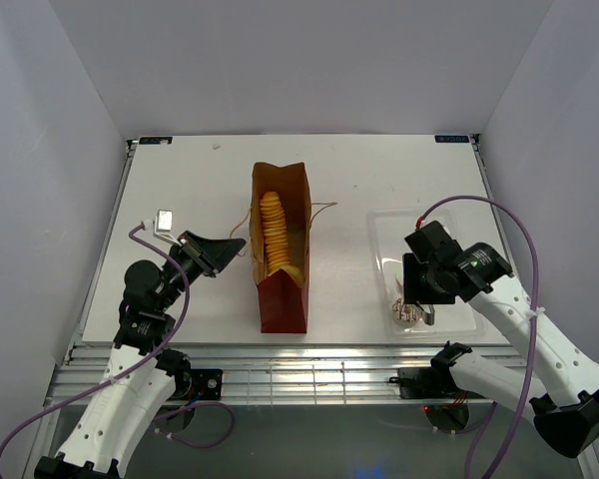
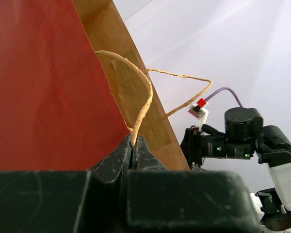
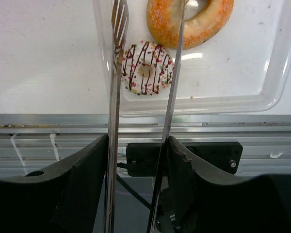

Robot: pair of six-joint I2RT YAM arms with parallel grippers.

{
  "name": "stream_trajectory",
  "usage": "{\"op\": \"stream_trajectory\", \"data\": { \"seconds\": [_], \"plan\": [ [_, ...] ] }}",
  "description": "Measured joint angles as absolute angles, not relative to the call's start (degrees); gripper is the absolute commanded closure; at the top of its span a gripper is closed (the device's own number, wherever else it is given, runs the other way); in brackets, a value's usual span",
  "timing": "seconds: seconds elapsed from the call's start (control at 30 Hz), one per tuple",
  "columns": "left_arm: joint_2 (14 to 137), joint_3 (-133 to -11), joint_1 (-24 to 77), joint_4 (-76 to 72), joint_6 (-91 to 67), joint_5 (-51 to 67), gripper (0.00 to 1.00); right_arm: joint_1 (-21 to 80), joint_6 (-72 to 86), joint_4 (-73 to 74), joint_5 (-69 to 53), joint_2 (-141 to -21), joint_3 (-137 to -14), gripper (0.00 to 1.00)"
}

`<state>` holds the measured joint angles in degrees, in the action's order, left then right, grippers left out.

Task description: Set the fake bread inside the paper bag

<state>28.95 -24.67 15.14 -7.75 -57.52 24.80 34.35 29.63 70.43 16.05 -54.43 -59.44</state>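
Observation:
The brown paper bag [image 1: 281,244] stands open in the middle of the table, its reddish end near me. The long ridged golden loaf [image 1: 272,232] lies inside it. My left gripper [image 1: 236,243] is shut on the bag's twine handle [image 2: 140,104], right beside the bag [image 2: 48,82]. My right gripper [image 3: 138,145] is part open around the metal tongs [image 3: 115,73], held over the clear tray [image 3: 208,104]. The open tong arms straddle the small whitish brown-streaked pastry [image 3: 145,68]. One golden ring bun [image 3: 190,22] lies just beyond it. A second ring bun is not in view.
A small white block [image 1: 165,221] is mounted on my left arm. The clear tray [image 1: 384,235] sits at the right, close to the table's near edge and the metal rail [image 3: 145,126]. White walls enclose three sides.

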Motion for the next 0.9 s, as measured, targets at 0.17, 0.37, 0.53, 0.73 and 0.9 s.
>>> {"op": "stream_trajectory", "data": {
  "seconds": [0.17,0.37,0.53,0.73,0.9],
  "plan": [
    [28.4,-24.7,15.1,-7.7,-57.6,24.9,1.0,34.3,29.9,70.2,14.8,-54.4,-55.7,0.45],
    [28.3,-24.3,15.1,-7.7,-57.8,24.9,1.0,34.3,30.3,70.3,15.1,-53.7,-55.2,0.49],
    [28.6,-24.0,15.1,-7.7,-57.9,24.9,1.0,34.3,30.7,70.1,15.8,-53.6,-54.0,0.57],
    [28.6,-24.0,15.1,-7.7,-57.9,24.9,1.0,34.3,30.7,70.0,17.6,-55.7,-55.0,0.65],
    [28.6,-24.0,15.1,-7.5,-57.9,24.9,1.0,34.3,29.6,70.1,19.6,-58.2,-60.7,0.69]
  ]
}}
